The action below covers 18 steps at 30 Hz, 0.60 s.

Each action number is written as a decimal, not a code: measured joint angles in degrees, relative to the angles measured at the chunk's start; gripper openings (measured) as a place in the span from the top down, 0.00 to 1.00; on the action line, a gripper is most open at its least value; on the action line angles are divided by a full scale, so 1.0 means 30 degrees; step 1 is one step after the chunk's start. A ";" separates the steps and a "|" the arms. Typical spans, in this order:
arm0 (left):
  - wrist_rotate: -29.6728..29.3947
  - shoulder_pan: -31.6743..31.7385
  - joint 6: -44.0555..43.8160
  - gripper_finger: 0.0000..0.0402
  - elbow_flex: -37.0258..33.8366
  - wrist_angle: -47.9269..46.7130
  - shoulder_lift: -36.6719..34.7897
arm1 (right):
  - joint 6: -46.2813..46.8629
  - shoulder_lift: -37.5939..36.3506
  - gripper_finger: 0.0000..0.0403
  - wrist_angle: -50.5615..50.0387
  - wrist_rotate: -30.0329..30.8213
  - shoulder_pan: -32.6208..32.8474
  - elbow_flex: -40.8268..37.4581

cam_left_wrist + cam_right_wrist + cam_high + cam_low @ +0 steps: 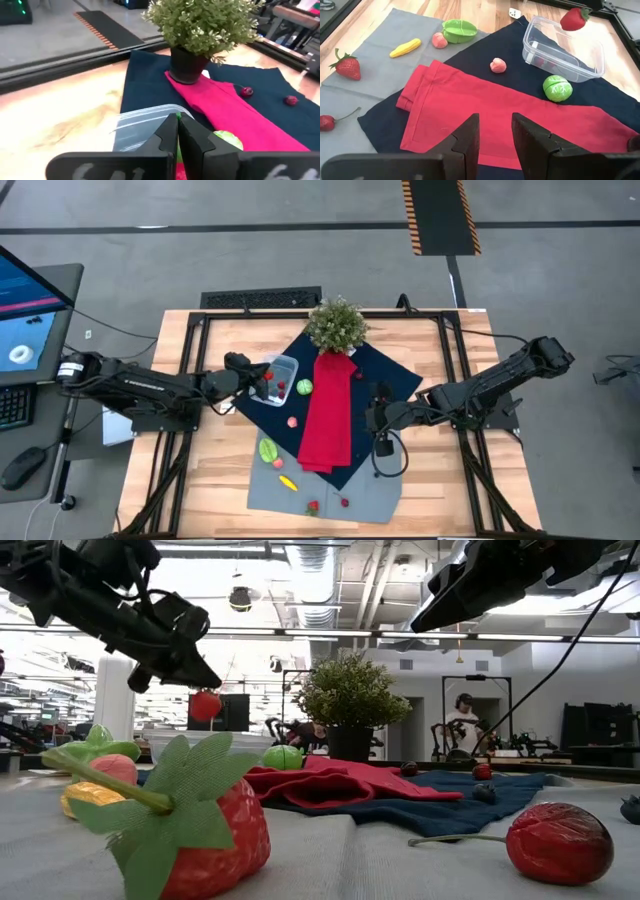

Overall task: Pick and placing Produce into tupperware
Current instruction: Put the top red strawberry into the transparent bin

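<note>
The tupperware [564, 50] sits on the navy cloth [385, 375], something red low inside it — what, cannot be told. Above its rim hangs a strawberry [574, 19], pinched by its green top in the left hand [254, 377], fingers tight together. Green cabbage [557, 88] just beside the box. The right hand [382, 422] hovers beside the red cloth [330, 415], half-parted, holding nothing — open bench [460, 500] beyond.

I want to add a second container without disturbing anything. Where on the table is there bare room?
Bare wood lies along the left edge of the table beside the grey cloth, and at the right front beyond the right gripper. It is crowded between the tupperware, red cloth and potted plant, where the left gripper holds a strawberry.
</note>
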 joint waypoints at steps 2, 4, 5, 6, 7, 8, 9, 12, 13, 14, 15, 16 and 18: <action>0.0775 0.0120 -0.0260 1.00 0.0007 0.0030 0.0132 | -0.0006 0.0000 0.66 0.0001 0.0002 0.0000 0.0000; 0.1669 0.0344 -0.0598 1.00 0.0007 -0.0031 0.0134 | -0.0024 0.0000 0.66 0.0080 0.0003 -0.0026 0.0000; 0.1917 0.0446 -0.0726 1.00 0.0007 -0.0065 0.0130 | -0.0021 0.0000 0.66 0.0115 0.0006 -0.0022 0.0000; 0.2019 0.0494 -0.0919 1.00 0.0007 -0.0286 0.0127 | -0.0021 0.0000 0.66 0.0130 0.0006 -0.0022 0.0000; 0.2020 0.0568 -0.1193 1.00 0.0007 -0.0612 0.0127 | -0.0021 0.0000 0.66 0.0132 0.0002 -0.0022 0.0000; 0.1974 0.0632 -0.1485 1.00 0.0007 -0.0939 0.0127 | -0.0021 0.0000 0.66 0.0132 0.0005 -0.0022 0.0000; 0.1958 0.0696 -0.1671 1.00 0.0007 -0.1173 0.0127 | -0.0022 0.0000 0.66 0.0132 0.0006 -0.0022 0.0000; 0.1879 0.0789 -0.1993 1.00 0.0007 -0.1602 0.0127 | -0.0028 0.0000 0.66 0.0132 0.0006 -0.0025 0.0000; 0.1879 0.0784 -0.2048 1.00 0.0007 -0.1614 0.0127 | -0.0042 0.0000 0.66 0.0132 0.0006 -0.0029 0.0000; 0.1892 0.0781 -0.2051 1.00 0.0007 -0.1567 0.0127 | -0.0050 0.0000 0.66 0.0139 0.0006 -0.0029 0.0000; 0.1983 0.0773 -0.2052 1.00 0.0007 -0.1554 0.0127 | -0.0057 0.0000 0.66 0.0138 0.0006 -0.0035 0.0000; 0.2129 0.0773 -0.2092 1.00 0.0007 -0.1597 0.0127 | -0.0057 0.0000 0.66 0.0135 0.0006 -0.0036 0.0000; 0.2442 0.0773 -0.2273 1.00 0.0007 -0.1781 0.0127 | -0.0057 0.0000 0.66 0.0140 0.0006 -0.0036 0.0000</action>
